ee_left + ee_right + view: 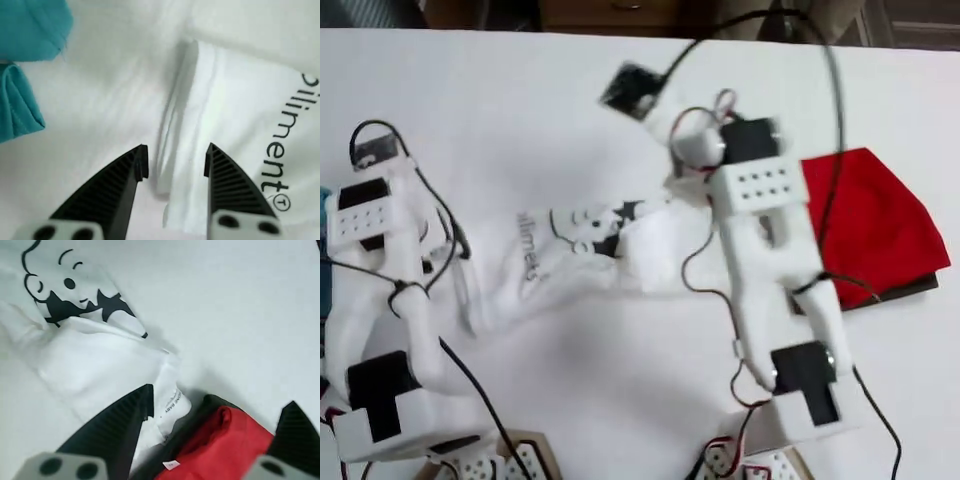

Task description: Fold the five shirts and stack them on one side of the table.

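A white shirt (580, 250) with a black cartoon print lies crumpled in the middle of the table. My left gripper (176, 147) hangs open just over its folded hem (175, 125), one finger on each side, holding nothing. My right gripper (220, 395) is open wide above the spot where the white shirt's labelled corner (170, 405) meets a folded red shirt (220, 445). The red shirt (870, 220) lies at the right side of the table on a dark layer (910, 290). A teal shirt (30, 30) is bunched at the far left.
The white table (520, 100) has bare room along the back and at the front centre. Black cables (470, 390) trail from both arm bases at the front edge. A dark cabinet stands beyond the table's far edge.
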{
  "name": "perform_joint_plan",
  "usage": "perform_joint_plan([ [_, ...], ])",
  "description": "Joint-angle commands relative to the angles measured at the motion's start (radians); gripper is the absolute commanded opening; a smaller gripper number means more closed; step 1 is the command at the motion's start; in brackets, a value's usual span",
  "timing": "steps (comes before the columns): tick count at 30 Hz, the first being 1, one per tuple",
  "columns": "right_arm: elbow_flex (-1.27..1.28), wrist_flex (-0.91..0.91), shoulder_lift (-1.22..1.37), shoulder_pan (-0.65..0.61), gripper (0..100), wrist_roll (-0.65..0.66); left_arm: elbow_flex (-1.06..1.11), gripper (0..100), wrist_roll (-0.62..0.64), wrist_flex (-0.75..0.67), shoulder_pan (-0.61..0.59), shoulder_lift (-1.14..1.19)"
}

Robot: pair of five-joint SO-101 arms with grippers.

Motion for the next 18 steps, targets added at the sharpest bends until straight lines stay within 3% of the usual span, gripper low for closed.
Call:
perform_joint_plan([
  [1, -0.003, 0.015, -0.065, 0.044, 38.7, 0.005, 0.024, 21, 0.054, -0.060, 0.041, -0.031],
  [8, -0.003, 0.045, -0.073, 0.038, 38.7, 0.005, 0.071, 21, 0.058, -0.163, 0.066, 0.160],
  [18, -0.006, 0.079, -0.073, 0.044, 38.7, 0.005, -0.282, 21, 0.054, 0.101, 0.063, 0.572],
])
